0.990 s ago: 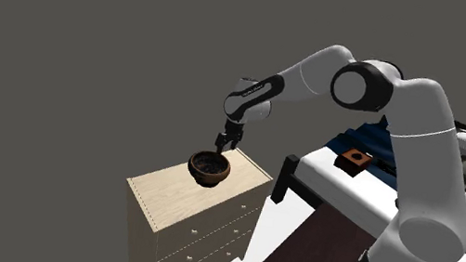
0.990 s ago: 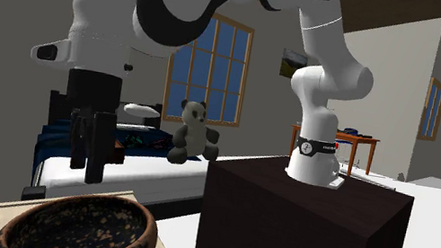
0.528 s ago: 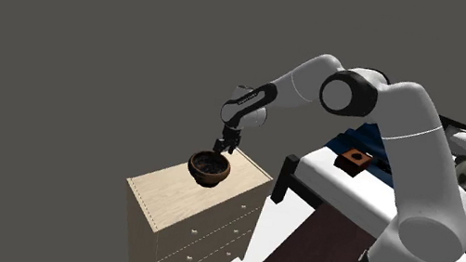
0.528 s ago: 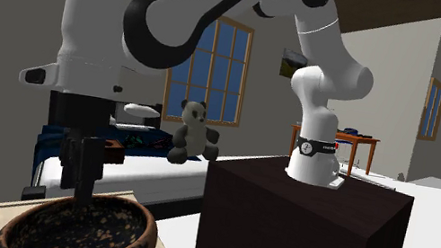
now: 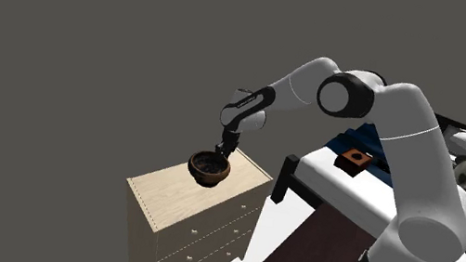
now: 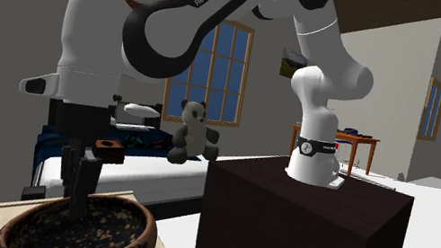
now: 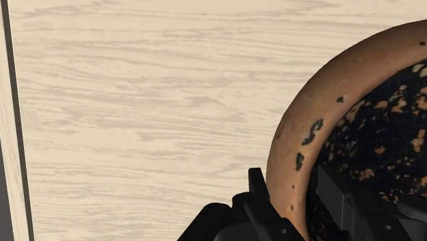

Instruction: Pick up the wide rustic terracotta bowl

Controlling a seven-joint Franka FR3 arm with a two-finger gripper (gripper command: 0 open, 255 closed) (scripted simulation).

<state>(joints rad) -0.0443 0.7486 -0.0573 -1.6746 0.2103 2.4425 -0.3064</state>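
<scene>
wrist view: the black hand (image 7: 293, 197), spread astride the rim of the wide speckled reddish-brown bowl (image 7: 363, 130), could tip it when pinching.

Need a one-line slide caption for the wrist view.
Gripper at the rim of the speckled brown bowl, which sits on the light wood dresser top.

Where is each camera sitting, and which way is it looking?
Shoulder view: beside and a little behind the stand, looking down at the bowl on the dresser; the whole arm shows.
Second exterior view: low beside the dresser, facing across the bowl toward the stand and bed; arm and gripper show.
Wrist view: on the hand, looking down along the gripper; its open fingers straddle the bowl's rim.
Both outside views share the teddy bear.
</scene>
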